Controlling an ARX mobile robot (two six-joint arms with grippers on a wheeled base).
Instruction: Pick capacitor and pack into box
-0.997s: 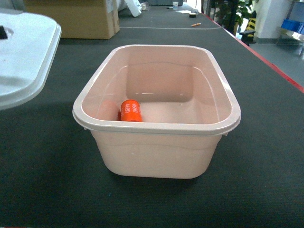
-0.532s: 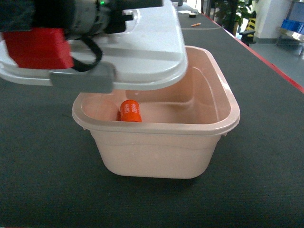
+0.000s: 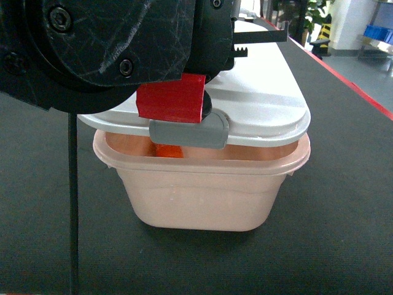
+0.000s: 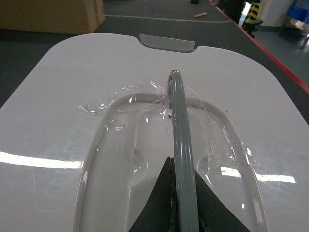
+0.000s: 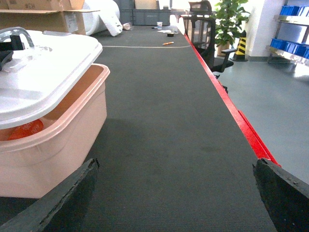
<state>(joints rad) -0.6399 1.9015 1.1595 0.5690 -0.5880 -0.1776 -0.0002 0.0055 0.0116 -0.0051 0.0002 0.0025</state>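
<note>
A dark grey felt-like table (image 5: 159,125) bears a pale pink translucent plastic box (image 3: 202,190). The left gripper (image 4: 182,203) is clenched on the grey handle (image 4: 179,125) of the white plastic lid (image 3: 258,104), held tilted over the box. An orange cylindrical capacitor (image 5: 25,129) lies inside the box. The right gripper (image 5: 174,193) is spread wide, holding nothing.

a dark grey mat (image 5: 159,121) fills most of the right wrist view, with a red strip (image 5: 227,96) along its right edge. a brown cardboard carton (image 4: 48,14) sits in the upper left of the left wrist view. blue bins (image 5: 294,9) on a shelf stand at the upper right, a potted plant (image 5: 229,19) and a black chair (image 5: 205,24) near the top centre.
</note>
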